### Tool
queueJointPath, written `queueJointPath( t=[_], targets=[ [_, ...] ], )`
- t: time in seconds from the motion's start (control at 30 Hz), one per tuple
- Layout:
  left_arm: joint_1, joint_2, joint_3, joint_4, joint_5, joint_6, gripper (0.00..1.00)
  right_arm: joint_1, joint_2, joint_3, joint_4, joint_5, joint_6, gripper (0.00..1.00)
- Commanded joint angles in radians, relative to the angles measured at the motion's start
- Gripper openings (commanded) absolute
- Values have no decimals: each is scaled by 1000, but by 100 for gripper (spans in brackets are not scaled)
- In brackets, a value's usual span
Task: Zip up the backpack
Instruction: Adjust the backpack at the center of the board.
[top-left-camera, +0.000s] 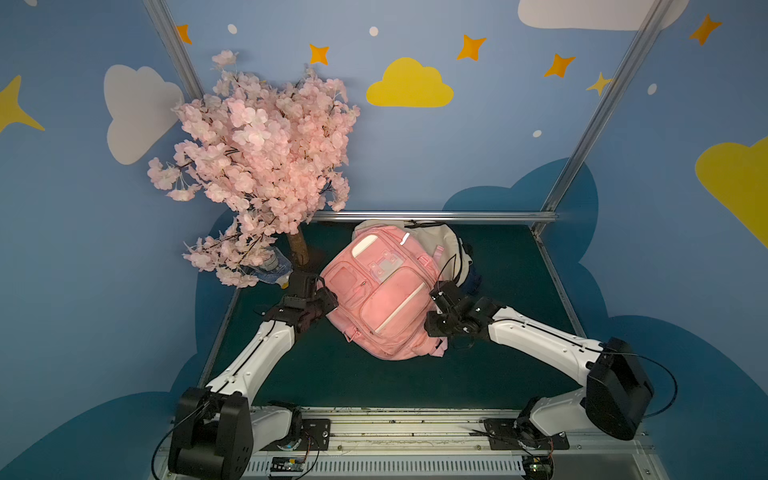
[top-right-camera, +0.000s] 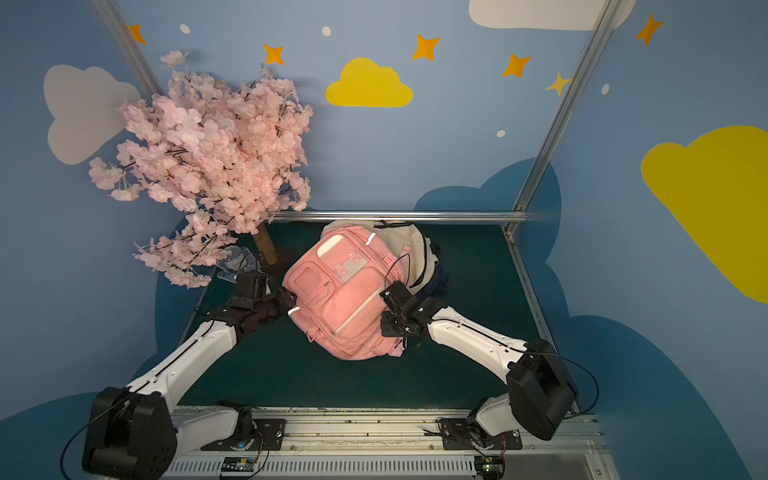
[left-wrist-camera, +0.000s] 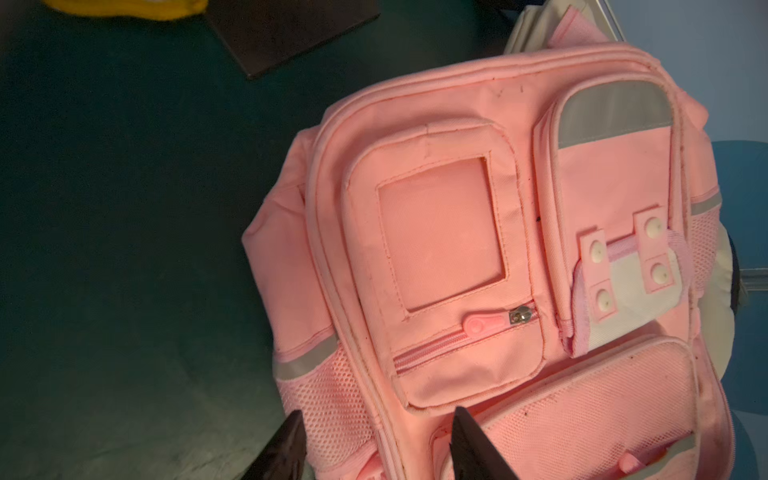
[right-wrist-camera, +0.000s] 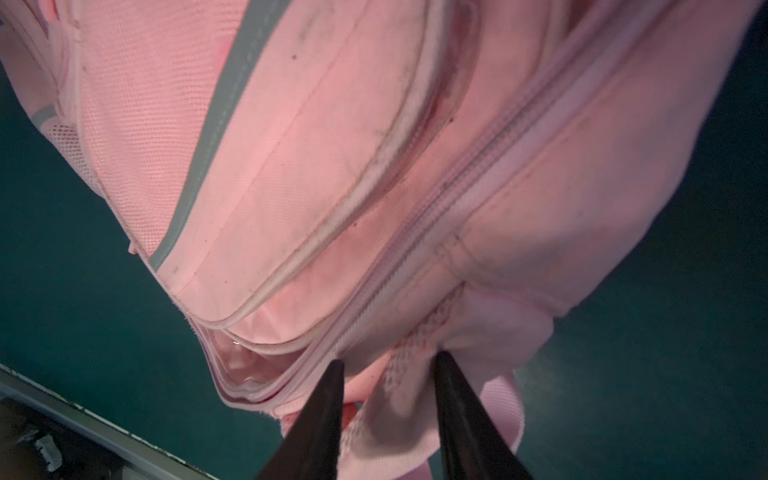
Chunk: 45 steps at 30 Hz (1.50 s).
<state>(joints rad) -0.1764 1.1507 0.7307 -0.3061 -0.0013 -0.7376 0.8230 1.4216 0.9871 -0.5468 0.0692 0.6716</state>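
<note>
2 end effectors (left-wrist-camera: 376, 411) (right-wrist-camera: 390, 357) part open, at backpack (top-left-camera: 382, 299)

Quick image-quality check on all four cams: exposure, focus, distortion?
Both top views: sharp and evenly lit; the wide-angle lens makes the frame posts lean outward; backpack well exposed. Left wrist view: dim, mat nearly black, zipper pull in focus, left gripper a dark silhouette. Right wrist view: very close, backpack fills the frame, soft toward its edges, right gripper a black silhouette.
</note>
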Motion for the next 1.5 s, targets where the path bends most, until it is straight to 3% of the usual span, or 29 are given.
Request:
queueJointPath(
  t=[0.0, 0.13, 0.27, 0.57, 0.77, 1.03, 1.27, 1.47],
  targets=[
    [-51, -91, 10, -60, 28, 96, 68, 8, -81, 16, -104, 74, -13, 50],
    [-148, -19, 66, 9, 213, 142, 72, 13, -145, 73, -132, 102, -57, 54],
    [-217, 99, 108, 49, 259, 152, 73, 44, -122, 114, -63, 17, -57, 54],
    [-206, 259, 105, 85, 241, 148, 74, 140, 69, 147, 63, -48, -17, 52],
    [-195, 347, 87, 162, 302, 134, 63, 142, 118, 91, 103, -72, 6, 51],
    [-190, 435, 92, 174, 302, 138, 52, 115, 107, 35, -53, 71, 72, 53],
    [-189, 404, 78, 108, 209, 142, 64, 76, 81, -4, -32, 55, 70, 53],
    [-188, 373, 60, 91, 180, 140, 62, 74, 91, 11, -34, 60, 58, 53]
  ],
)
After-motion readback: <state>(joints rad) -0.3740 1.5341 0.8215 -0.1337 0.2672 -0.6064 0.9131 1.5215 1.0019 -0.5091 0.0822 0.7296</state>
